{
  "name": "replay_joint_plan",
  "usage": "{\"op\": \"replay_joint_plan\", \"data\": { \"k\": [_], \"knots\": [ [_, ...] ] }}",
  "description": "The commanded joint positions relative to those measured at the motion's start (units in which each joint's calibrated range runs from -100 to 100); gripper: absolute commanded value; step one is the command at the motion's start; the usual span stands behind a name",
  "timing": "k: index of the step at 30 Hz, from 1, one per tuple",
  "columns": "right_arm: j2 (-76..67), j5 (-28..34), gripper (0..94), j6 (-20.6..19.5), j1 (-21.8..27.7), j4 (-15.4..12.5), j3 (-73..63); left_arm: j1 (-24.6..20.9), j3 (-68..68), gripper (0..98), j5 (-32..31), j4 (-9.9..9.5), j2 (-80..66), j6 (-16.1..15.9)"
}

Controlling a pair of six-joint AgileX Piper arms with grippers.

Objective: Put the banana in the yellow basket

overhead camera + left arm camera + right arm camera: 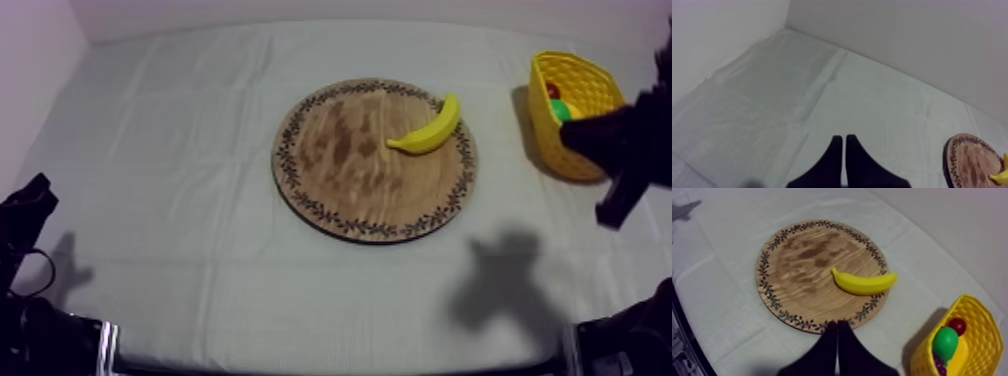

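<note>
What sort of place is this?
Probably a robot practice bench: a cloth-covered table against bare walls, a toy banana on a wooden board, and a black robot arm beside a yellow basket.

L claw [843, 136], R claw [837, 322]: 2 black fingers ea., tapering to narrow tips. Top view: R arm [625, 150] black, blocky, 3 o'clock; L arm [25, 215] black, 8 o'clock.
</note>
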Motion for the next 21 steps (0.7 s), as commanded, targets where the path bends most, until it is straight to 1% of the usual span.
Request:
{"op": "replay_joint_plan", "data": {
  "k": [1, 11, 16, 19, 21],
  "knots": [
    [12.91, 6.40, 0.3, 0.20, 0.25, 0.25, -18.00, 0.01, -0.01, 0.1, -0.01, 0.01, 0.00, 0.00],
    [40.56, 27.86, 0.4, 2.97, 1.94, 1.36, -52.28, 0.01, -0.01, 0.1, -0.01, 0.01, 0.00, 0.00],
    [50.92, 34.05, 0.4, 4.70, 2.60, 1.73, -63.25, 0.01, -0.01, 0.1, -0.01, 0.01, 0.00, -0.01],
    [54.47, 36.88, 0.4, 7.72, 2.71, 1.63, -66.26, 0.01, -0.01, 0.1, -0.01, 0.01, 0.00, 0.00],
    [55.65, 38.80, 0.4, 11.78, 2.72, 1.21, -66.87, 0.01, -0.01, 0.1, -0.01, 0.01, 0.00, 0.00]
  ]
}}
